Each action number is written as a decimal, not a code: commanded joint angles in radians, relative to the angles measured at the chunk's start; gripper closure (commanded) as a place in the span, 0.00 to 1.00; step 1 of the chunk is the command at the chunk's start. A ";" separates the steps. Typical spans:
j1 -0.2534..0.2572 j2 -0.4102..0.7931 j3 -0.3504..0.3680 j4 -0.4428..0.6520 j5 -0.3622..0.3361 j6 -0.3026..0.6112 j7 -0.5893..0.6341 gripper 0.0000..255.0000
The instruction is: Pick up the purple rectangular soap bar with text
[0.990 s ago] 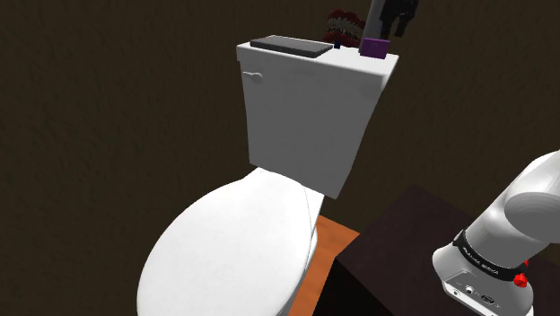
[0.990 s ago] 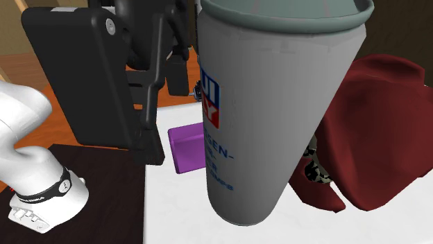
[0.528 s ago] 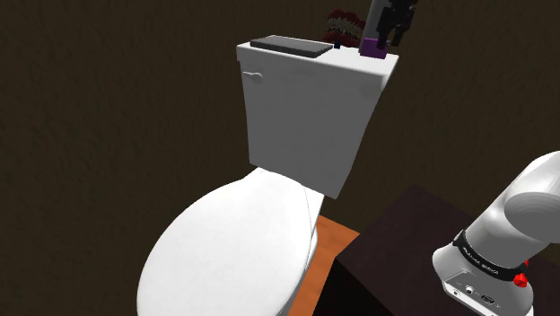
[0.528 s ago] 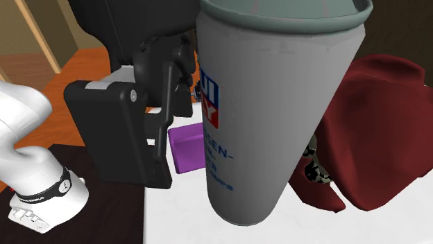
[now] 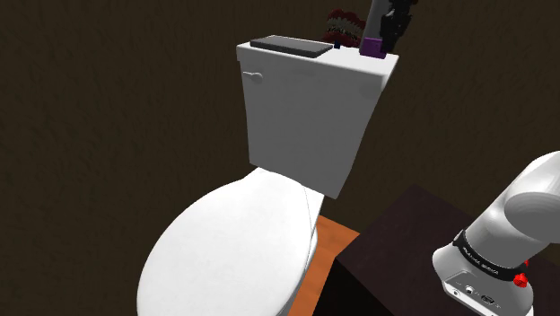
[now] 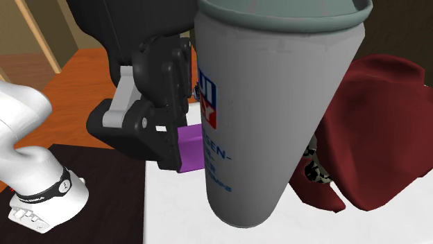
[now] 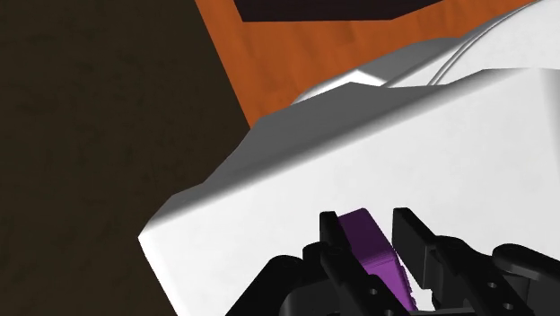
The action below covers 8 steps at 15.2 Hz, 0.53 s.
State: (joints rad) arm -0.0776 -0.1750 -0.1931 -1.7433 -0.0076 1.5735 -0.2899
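White toilet (image 5: 235, 251) w/ tank (image 5: 305, 117) takes up most of the shoulder view. Franka arm (image 5: 529, 211) rises from its dark stand (image 5: 404, 242) at lower right and reaches up to the tank lid (image 5: 354, 65).

On the lid, in the second ext. view: tall grey cup (image 6: 277, 104) w/ blue-and-red print, and a dark red lumpy thing (image 6: 378, 132) behind it. Shoulder view also shows a flat dark slab (image 5: 289, 45) toward that view's left.

Black gripper (image 7: 368, 217) is down at the lid's corner nearest the stand. Purple soap bar (image 7: 372, 253) stands on edge there, just beside the cup's base. No text legible on it.

Wrist cam: fingers (image 7: 334, 235) stand apart, one each side of the bar. A sliver of white shows btwn bar and one finger, so not clamped.

Step, by my read: approach done, grasp pending. Next: close squarely on the bar's sides, then lift straight up. Cup is v. close, so sideways drift risks knocking it.
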 commanded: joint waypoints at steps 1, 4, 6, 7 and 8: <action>0.000 0.004 -0.001 -0.002 -0.001 -0.001 0.000 1.00; 0.001 0.009 0.001 0.028 0.001 -0.026 0.002 1.00; 0.001 0.018 0.000 0.065 0.002 -0.055 0.001 1.00; 0.001 0.022 0.000 0.084 0.003 -0.069 0.001 1.00; 0.001 0.027 -0.001 0.103 0.004 -0.083 0.000 1.00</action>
State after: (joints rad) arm -0.0773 -0.1527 -0.1940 -1.6634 -0.0049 1.5089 -0.2904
